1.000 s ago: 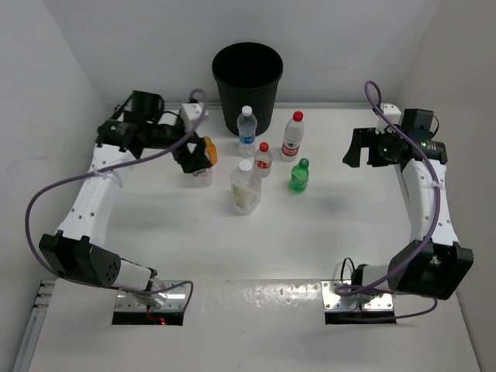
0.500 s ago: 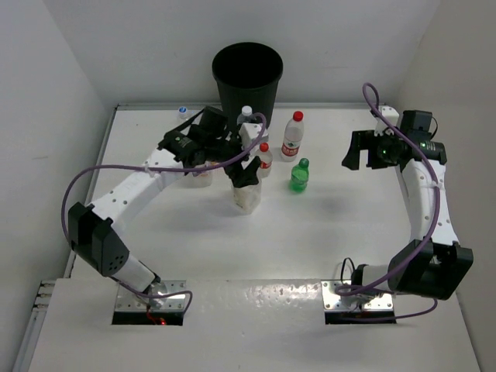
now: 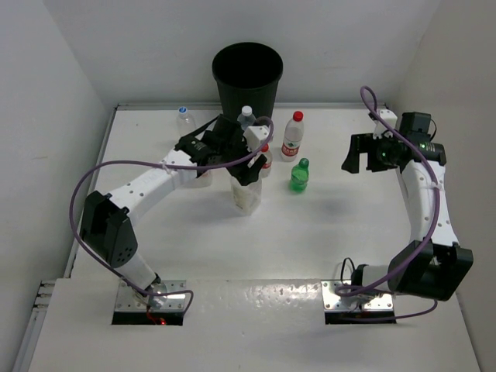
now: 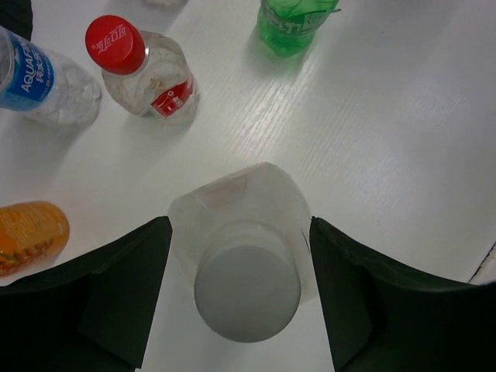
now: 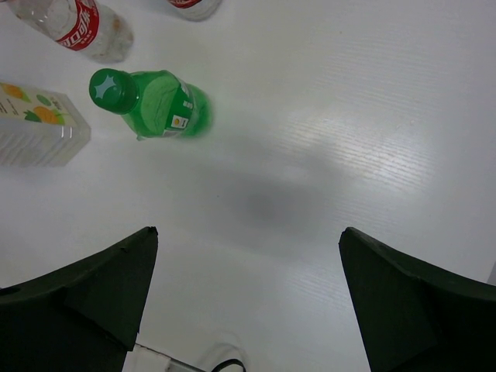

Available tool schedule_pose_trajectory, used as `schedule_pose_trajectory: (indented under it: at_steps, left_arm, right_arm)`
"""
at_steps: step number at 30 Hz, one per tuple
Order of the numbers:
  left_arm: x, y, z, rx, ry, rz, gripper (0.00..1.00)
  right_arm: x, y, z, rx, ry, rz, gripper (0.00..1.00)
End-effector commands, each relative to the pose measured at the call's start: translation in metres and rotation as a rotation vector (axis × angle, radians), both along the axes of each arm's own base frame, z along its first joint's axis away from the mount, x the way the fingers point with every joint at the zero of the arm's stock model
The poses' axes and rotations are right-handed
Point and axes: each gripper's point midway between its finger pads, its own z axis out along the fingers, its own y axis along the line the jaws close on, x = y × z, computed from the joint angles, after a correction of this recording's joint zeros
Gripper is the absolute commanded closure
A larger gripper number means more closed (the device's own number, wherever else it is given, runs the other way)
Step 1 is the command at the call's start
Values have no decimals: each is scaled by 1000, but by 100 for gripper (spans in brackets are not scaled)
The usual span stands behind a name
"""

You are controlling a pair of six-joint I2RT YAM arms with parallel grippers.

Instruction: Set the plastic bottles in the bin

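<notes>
Table [image 3: 232,248]: white. Everything I am working with stands on its far half.
Bin [image 3: 247,77]: black, upright at the far edge in the middle, behind the cluster of bottles.
Left gripper [image 4: 240,225]: reached in over the middle of the cluster. It straddles the squarish clear bottle [image 4: 246,271], one finger on each side. In my wrist view both fingers meet the bottle's outline, but I cannot tell whether they press it or only flank it.
Right gripper [image 5: 248,240]: its fingers are spread wide with only bare table between them. It hangs over the right side, well apart from the bin.
Squarish clear bottle, overhead [image 3: 248,198]: upright, pale cap up, directly under the left gripper and on the near side of the cluster.
Taller red-capped bottle [image 3: 292,136]: upright, right of the bin's foot.
Blue-labelled clear bottle [image 4: 46,77]: white cap, close in front of the bin.
Green bottle [image 5: 151,102]: upright, beyond and left of the right gripper's fingers, not between them.
Short red-capped bottle [image 4: 147,74]: just beyond the left gripper.
Orange bottle [image 4: 27,236]: at the left finger's outer side.
Blue-capped bottle [image 3: 184,116]: alone at the far left edge.
</notes>
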Motion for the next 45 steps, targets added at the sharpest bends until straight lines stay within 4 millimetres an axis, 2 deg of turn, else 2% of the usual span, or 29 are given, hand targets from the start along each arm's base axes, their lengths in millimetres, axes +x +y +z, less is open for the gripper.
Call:
schedule_pose_trajectory:
  at_steps: [1,5,6,9,10,11,13,14,16,17,20,21,23,29,31,32,34,35,36,38,39,40,41,42,44,45]
  left_arm:
    - [5,-5,-2,-12,-11,28,23]
    - [-3,-6,-12,-13,22,4,34]
    - [-2,-2,-16,-7,31,13,41]
    - [-7,-3,-15,-20,41,-5,53]
    - [-7,-2,-11,-34,40,-7,61]
    - [-7,-2,-11,-35,38,-20,65]
    - [-6,-4,3,-51,15,-21,73]
    - [-6,-5,7,-53,9,-34,80]
    - [-3,-7,28,-74,-32,-41,86]
    - [0,-4,33,-76,-35,-32,93]
    - [0,-5,67,-109,-88,-47,100]
    - [1,-6,84,-132,-121,-48,100]
    - [0,-5,90,-129,-129,-53,100]
    - [7,-1,135,-173,-201,-23,100]
    - [14,2,147,-186,-225,-10,100]
    - [17,0,160,-203,-251,-10,100]
    - [31,5,171,-210,-277,37,100]
    - [36,5,195,-237,-326,44,100]
    - [45,4,195,-234,-324,53,100]
    - [56,5,213,-249,-362,74,100]
    - [56,5,241,-282,-411,74,100]
    - [69,4,241,-283,-417,84,100]
    - [73,4,251,-291,-442,98,100]
    - [81,7,267,-313,-481,111,100]
    - [91,14,286,-330,-536,149,100]
    - [95,19,307,-367,-600,161,100]
  right_arm:
    - [-4,3,10,-11,-41,25,1]
    - [-3,2,8,-11,-37,23,1]
    - [-2,2,8,-10,-36,22,1]
    - [-2,1,8,-10,-34,23,1]
    - [-1,2,7,-9,-33,25,1]
    - [-1,2,6,-8,-30,24,1]
    - [-1,2,6,-5,-31,25,1]
    - [0,3,8,-3,-37,25,1]
    - [1,2,5,-2,-27,23,1]
    - [0,3,6,1,-30,25,1]
    - [1,3,8,-2,-35,26,1]
    - [2,3,8,-2,-37,28,1]
    - [2,3,8,0,-37,31,1]
    - [2,7,8,0,-43,45,1]
    - [2,7,6,2,-37,45,1]
    - [1,8,6,3,-37,46,1]
    - [1,9,5,4,-34,53,1]
    - [1,9,6,3,-37,53,1]
    - [2,9,6,2,-40,53,1]
    - [3,10,7,0,-45,57,1]
    - [4,10,7,0,-43,57,1]
    - [4,9,7,-1,-43,56,1]
    - [3,10,8,-1,-44,60,1]
    - [5,10,8,-2,-46,61,1]
    - [4,9,8,-8,-46,60,1]
    - [3,10,8,-5,-42,63,1]
